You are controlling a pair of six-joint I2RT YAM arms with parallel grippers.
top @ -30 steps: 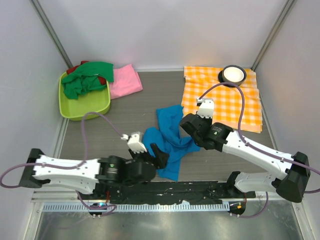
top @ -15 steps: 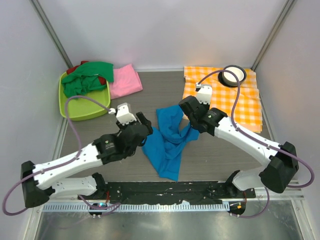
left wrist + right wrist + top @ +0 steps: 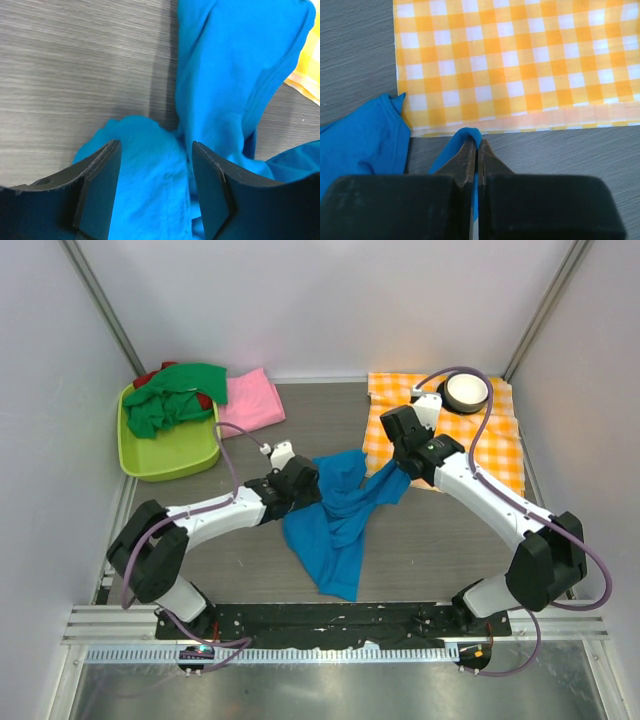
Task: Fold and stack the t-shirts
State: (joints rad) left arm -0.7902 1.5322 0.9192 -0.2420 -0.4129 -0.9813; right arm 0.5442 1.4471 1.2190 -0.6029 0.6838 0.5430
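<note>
The blue t-shirt [image 3: 335, 525] lies crumpled mid-table, one strip pulled up to the right. My right gripper [image 3: 394, 472] [image 3: 478, 142] is shut on a fold of that strip, just off the checked cloth's near edge. At the tee's upper left, my left gripper [image 3: 310, 483] [image 3: 156, 150] is open, its fingers straddling a bunched blue fold [image 3: 150, 170] without pinching it. The pink t-shirt [image 3: 250, 402] lies flat at the back left. The green t-shirt [image 3: 175, 400] is heaped in a bin, with a bit of the red one [image 3: 150, 377] showing behind it.
A lime green bin [image 3: 170, 455] stands at the back left. The orange-and-white checked cloth [image 3: 470, 450] [image 3: 520, 60] covers the back right, with a black-rimmed white bowl [image 3: 466, 390] on its far edge. Walls close the table in on three sides.
My left arm swung from the near edge out to the tee's upper left, its jaws narrowing a little. My right gripper drew its blue fold toward the back right, stretching the cloth.
</note>
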